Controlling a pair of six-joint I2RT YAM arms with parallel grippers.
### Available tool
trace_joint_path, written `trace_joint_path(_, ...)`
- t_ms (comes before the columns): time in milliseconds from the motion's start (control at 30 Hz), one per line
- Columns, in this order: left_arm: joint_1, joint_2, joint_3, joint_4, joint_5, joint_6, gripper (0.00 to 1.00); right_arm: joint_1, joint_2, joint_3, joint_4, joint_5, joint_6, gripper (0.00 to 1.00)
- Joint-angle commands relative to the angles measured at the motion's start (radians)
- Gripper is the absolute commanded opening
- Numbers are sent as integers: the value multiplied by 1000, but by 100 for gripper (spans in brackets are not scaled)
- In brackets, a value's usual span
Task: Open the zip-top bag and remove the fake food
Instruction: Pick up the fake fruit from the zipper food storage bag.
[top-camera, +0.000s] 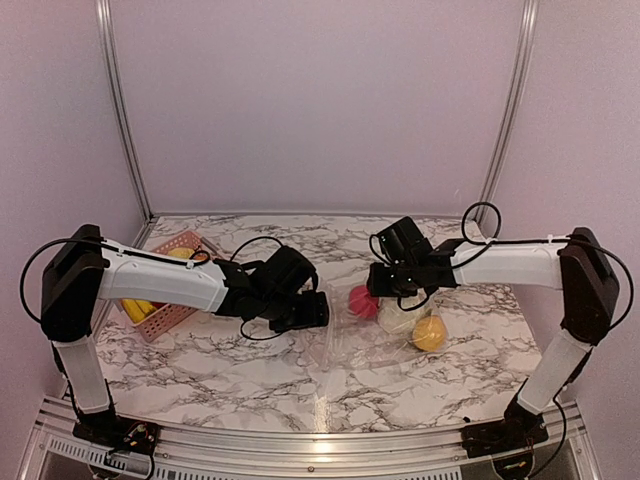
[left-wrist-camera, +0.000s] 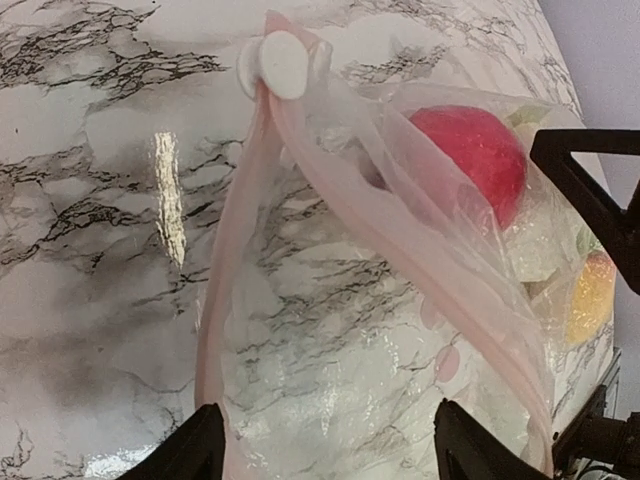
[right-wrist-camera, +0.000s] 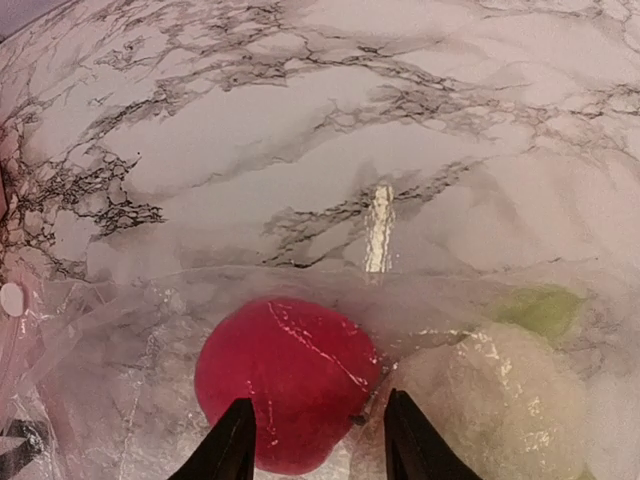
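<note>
1. A large, clear, crinkly plastic zip-top bag lies flat mid-way across the white marble-patterned table. Its pink zip strip and white slider face the left arm.
2. The left gripper is low at the zip edge, jaws spread wide with the bag's edge between them, not clamped.
3. The right gripper is over the bag. Its fingers are part-way apart around the round red piece, but I can't tell whether they are pinching.
4. The colourful plastic fake food is inside the bag.
5. A pink slatted basket holding yellow bananas sits far left.
</note>
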Motion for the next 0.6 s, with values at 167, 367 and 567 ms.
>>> trace_joint_path(167, -11, 18, 34, 23, 35, 7, 63, -29, 52, 34, 39, -19, -6, 40)
trace_joint_path(367, -15, 81, 54, 72, 78, -17, 57, -42, 98, 38, 55, -23, -3, 34)
trace_joint_path(567, -17, 124, 57, 128, 111, -43, 54, -43, 149, 40, 64, -54, 9, 25)
